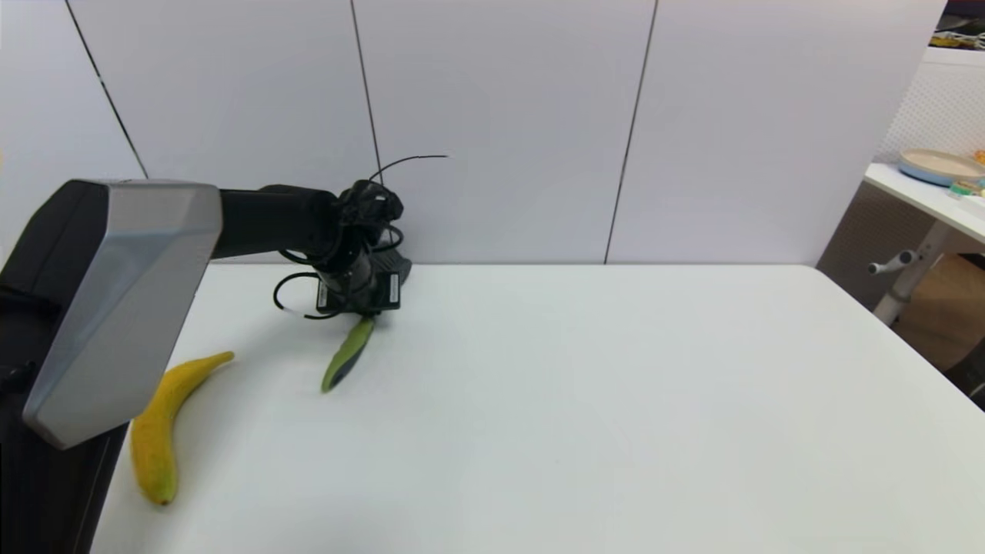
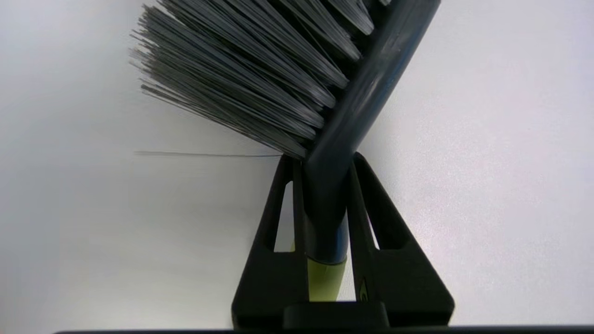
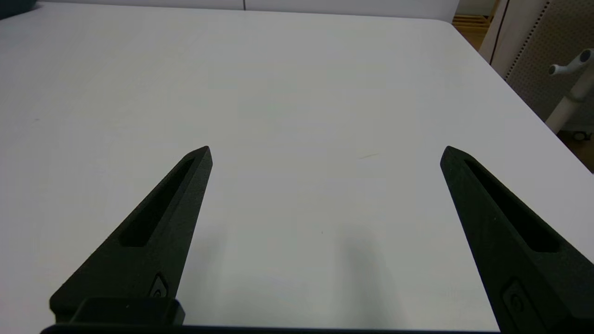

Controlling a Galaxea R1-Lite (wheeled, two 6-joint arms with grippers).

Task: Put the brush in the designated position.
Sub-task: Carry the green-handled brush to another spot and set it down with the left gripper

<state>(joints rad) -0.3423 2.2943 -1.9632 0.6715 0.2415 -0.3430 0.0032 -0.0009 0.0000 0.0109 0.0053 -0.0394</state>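
My left gripper [image 1: 360, 298] is at the table's far left, shut on the brush [image 1: 348, 357]. The brush's olive-green handle slants down from the fingers toward me, and its tip is at or just above the tabletop. In the left wrist view the two black fingers [image 2: 274, 232] clamp the dark grey neck of the brush [image 2: 371, 93], and the grey bristles [image 2: 241, 69] fan out beyond them over the white table. My right gripper [image 3: 325, 150] hangs open over bare tabletop with nothing between its fingers. Nothing on the white table [image 1: 616, 400] marks the designated position.
A yellow banana [image 1: 158, 431] lies near the table's left front edge, beside my left arm's grey link [image 1: 115, 300]. The wall runs just behind the left gripper. A side table with a plate [image 1: 935, 165] stands beyond the right edge.
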